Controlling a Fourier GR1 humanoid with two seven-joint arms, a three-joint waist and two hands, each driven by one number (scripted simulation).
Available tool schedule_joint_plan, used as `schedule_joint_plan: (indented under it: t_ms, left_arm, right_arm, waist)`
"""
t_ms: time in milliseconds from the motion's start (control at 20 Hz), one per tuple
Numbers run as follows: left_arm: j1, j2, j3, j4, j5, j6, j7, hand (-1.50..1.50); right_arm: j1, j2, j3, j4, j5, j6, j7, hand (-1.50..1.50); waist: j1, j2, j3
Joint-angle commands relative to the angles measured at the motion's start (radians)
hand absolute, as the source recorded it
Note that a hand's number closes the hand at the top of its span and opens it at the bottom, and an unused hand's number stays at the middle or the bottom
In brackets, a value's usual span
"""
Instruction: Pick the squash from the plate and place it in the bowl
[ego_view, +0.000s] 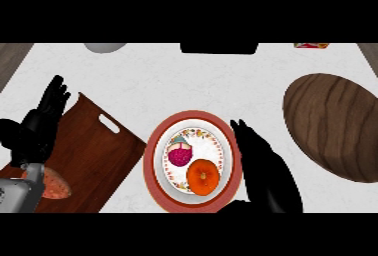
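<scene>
Just left of fingers (247, 137): squash (203, 176)

White marbled surface (184, 85) fills view, faint grey veining, even flat light, soft shadows only. Dark wood strip at top-left corner (11, 57), another at top-right (368, 52). Along far edge: pale grey rounded object (105, 47), black boxy object (219, 48), small red-orange item (311, 45), all cut off. No walls or windows visible.
</scene>
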Motion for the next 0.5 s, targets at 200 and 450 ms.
schedule_joint_plan:
  t_ms: [200, 450]
  left_arm:
    - [-0.027, 0.019, 0.040, 0.056, 0.010, -0.030, -0.008, 0.00]
    - [0.035, -0.003, 0.023, -0.011, 0.010, -0.032, -0.010, 0.00]
  right_arm:
    - [-0.068, 0.071, -0.026, 0.184, -0.140, 0.202, 0.233, -1.50]
    - [-0.144, 0.072, -0.037, 0.309, -0.121, 0.196, 0.220, -1.50]
  waist:
    - [-0.011, 0.000, 0.000]
    - [-0.002, -0.003, 0.002]
